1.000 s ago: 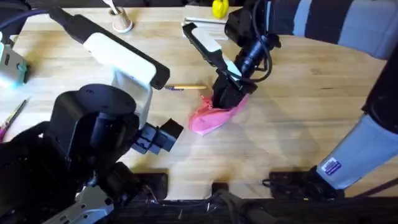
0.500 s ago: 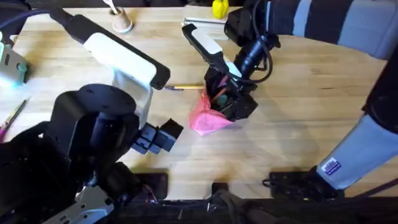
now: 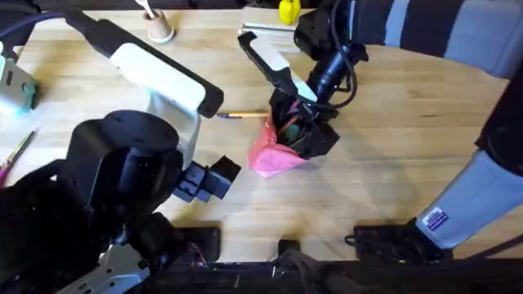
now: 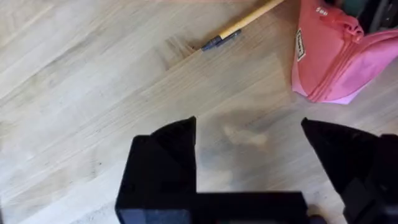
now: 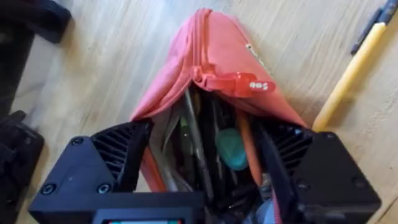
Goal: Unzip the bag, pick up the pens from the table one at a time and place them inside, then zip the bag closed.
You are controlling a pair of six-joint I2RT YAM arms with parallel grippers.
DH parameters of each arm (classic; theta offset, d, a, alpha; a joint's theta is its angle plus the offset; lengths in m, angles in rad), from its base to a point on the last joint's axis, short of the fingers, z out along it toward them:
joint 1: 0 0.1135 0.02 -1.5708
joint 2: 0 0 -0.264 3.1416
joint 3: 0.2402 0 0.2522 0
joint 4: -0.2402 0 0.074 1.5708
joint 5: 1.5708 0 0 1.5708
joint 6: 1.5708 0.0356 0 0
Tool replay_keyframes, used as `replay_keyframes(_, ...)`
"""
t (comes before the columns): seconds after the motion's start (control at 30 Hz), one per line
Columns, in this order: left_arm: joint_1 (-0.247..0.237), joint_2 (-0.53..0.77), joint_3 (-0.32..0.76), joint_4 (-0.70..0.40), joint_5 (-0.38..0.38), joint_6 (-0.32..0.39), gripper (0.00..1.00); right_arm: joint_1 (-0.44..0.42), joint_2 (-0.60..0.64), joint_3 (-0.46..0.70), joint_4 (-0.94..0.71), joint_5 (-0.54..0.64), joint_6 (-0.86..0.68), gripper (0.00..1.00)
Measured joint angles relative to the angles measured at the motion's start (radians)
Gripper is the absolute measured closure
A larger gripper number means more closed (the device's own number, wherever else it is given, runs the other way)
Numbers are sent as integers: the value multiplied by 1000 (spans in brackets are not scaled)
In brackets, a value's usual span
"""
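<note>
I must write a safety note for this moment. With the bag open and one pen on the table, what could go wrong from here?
1. The right tool is at the open mouth of the bag. Pulling away may drag or tip the soft bag and spill the pens inside.
2. The pen lies beside the bag; a shifting bag may push it.
3. The open left tool hovers nearby, so the arms may collide.

The long, tapered pink pouch (image 5: 211,56) is soft matt cloth, creased, with a stitched zipper seam and a smooth red plastic-looking pull tab (image 5: 239,83). Just beside the pouch, the slim tan-barrelled pen (image 4: 239,25) looks smooth, its dark tip duller. The light plank tabletop (image 4: 93,93) under the pouch is matt wood with visible grain. The right gripper (image 5: 202,168) at the pouch's mouth has black, matt plastic-looking fingers with ribbed faces.
</note>
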Motion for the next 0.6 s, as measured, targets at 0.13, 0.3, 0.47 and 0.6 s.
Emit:
replay_keyframes(0.13, 0, 0, 0, 0, 0, 7, 8, -7, -12, 44, -42, 13, 25, 4)
replay_keyframes(0.3, 0, 0, 0, 0, 0, 35, 7, -32, -70, 158, -79, 24, 117, 4)
replay_keyframes(0.47, 0, 0, 0, 0, -7, 42, 7, -36, -115, 296, -88, 24, 273, 4)
replay_keyframes(0.6, 0, 0, 0, 0, -16, 46, 7, -13, -124, 322, -113, 17, 353, 4)
